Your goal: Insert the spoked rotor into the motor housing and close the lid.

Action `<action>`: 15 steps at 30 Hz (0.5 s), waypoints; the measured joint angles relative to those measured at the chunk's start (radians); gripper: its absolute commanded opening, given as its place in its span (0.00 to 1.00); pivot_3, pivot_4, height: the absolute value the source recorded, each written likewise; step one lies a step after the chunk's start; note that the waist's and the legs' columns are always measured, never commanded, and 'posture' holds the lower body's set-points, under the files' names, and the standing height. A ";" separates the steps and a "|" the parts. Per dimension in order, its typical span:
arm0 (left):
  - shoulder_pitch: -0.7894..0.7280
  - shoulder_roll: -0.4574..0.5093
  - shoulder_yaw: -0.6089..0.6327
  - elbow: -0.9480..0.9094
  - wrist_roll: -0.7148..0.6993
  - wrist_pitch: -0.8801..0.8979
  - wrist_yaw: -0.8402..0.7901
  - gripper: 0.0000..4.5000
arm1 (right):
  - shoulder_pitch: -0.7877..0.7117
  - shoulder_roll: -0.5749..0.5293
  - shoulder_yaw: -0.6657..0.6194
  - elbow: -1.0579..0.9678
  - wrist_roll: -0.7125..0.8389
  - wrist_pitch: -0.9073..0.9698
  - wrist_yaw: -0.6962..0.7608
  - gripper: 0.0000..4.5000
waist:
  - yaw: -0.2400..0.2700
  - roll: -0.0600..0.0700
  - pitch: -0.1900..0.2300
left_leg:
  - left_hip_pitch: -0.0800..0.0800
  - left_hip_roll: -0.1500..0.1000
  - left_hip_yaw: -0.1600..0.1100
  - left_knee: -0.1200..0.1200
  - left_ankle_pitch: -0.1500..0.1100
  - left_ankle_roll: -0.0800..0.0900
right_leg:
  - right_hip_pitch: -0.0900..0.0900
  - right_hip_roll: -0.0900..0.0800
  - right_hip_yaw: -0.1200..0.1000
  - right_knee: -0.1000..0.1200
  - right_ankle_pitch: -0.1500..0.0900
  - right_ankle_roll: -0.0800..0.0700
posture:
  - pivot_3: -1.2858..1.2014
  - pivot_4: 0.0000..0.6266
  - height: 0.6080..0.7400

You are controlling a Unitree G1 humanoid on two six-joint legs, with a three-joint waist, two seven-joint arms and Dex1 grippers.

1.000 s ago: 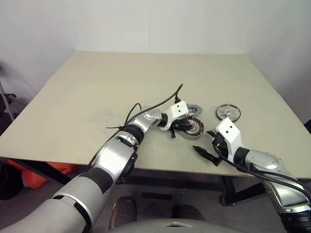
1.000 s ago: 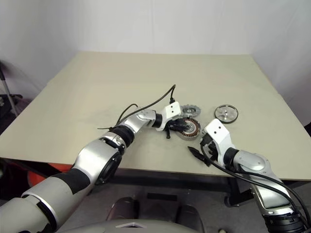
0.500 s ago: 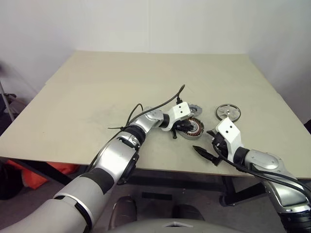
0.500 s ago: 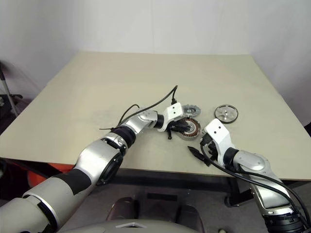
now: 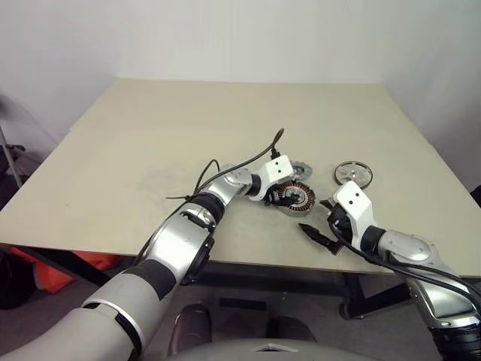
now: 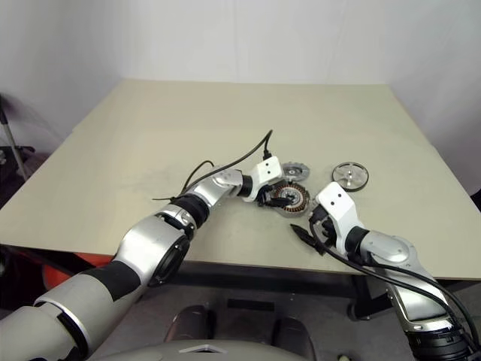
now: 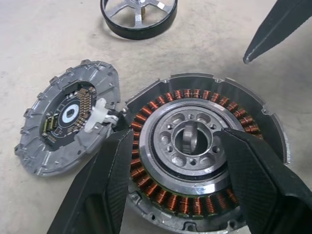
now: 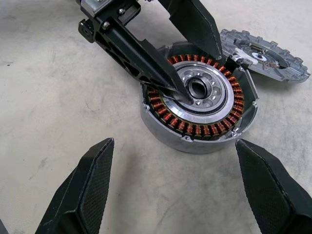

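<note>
We see L arm stretched across table, left gripper fingers spread over motor housing, gripping nothing. Right gripper hangs wide, empty, near front edge. Lid touches housing; spoked rotor apart.

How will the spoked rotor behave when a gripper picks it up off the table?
The spoked rotor looks like rigid metal, so it probably won't flex. It lies flat on the table, leaving little edge to grab; the smooth rim may slip between the fingers. Being round, it could roll if dropped on edge, and the open spokes suggest it is fairly light.
</note>
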 measured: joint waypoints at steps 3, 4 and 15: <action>-0.002 0.015 0.021 -0.001 -0.011 -0.015 -0.010 0.68 | -0.012 0.005 0.000 0.002 0.000 0.000 0.000 1.00 | -0.001 0.000 0.000 | 0.000 0.000 0.000 0.000 0.000 0.000 | 0.000 0.000 0.000 0.000 0.000 0.000 | 0.52 0.00 1.00; -0.005 0.021 0.029 -0.001 -0.017 -0.021 -0.016 0.68 | -0.021 0.008 0.000 0.002 0.001 0.000 0.000 1.00 | -0.002 0.000 0.000 | 0.000 0.000 0.000 0.000 0.000 0.000 | 0.000 0.000 0.000 0.000 0.000 0.000 | 0.52 0.00 1.00; 0.056 0.132 0.139 -0.177 -0.161 -0.030 -0.137 0.69 | -0.153 0.029 0.003 0.093 0.027 0.000 0.005 0.71 | -0.003 0.001 0.000 | 0.001 0.000 0.002 0.000 0.000 0.000 | 0.000 0.000 0.000 0.000 0.000 -0.001 | 0.52 0.00 1.00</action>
